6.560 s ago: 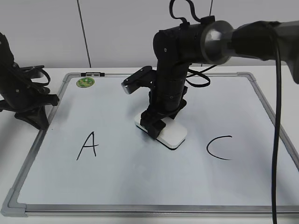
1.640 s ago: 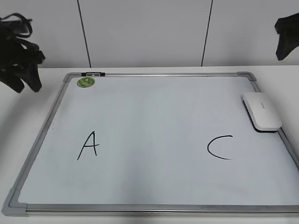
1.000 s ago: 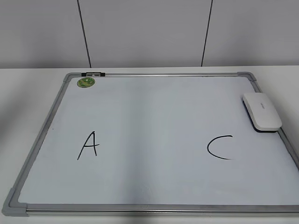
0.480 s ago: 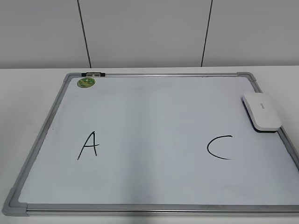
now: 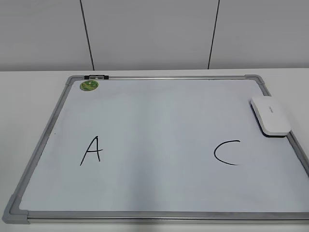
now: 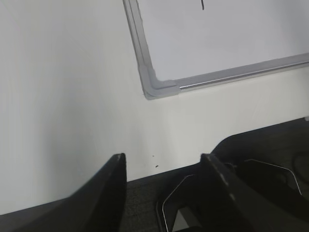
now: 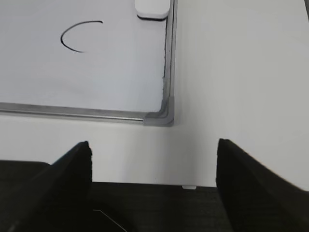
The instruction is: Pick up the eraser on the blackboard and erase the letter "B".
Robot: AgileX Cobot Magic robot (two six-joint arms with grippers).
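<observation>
The big white counter (image 5: 29, 77) holds the blackboard (image 5: 159, 116). No "B" shows between "A" (image 5: 91, 151) and "C" (image 5: 227, 152). The eraser (image 5: 270, 116) lies at its right edge. Left pincer (image 6: 164, 166) and right pincer (image 7: 153, 150) are wide open, holding nothing.

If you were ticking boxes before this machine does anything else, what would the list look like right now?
1. Letter B gone from the blackboard: ok, middle is blank.
2. A intact: ok.
3. C intact: ok.
4. Eraser set down on the board's right edge: ok, slightly over the frame.
5. Left tool open and empty: ok.
6. Right tool open and empty: ok.
</observation>
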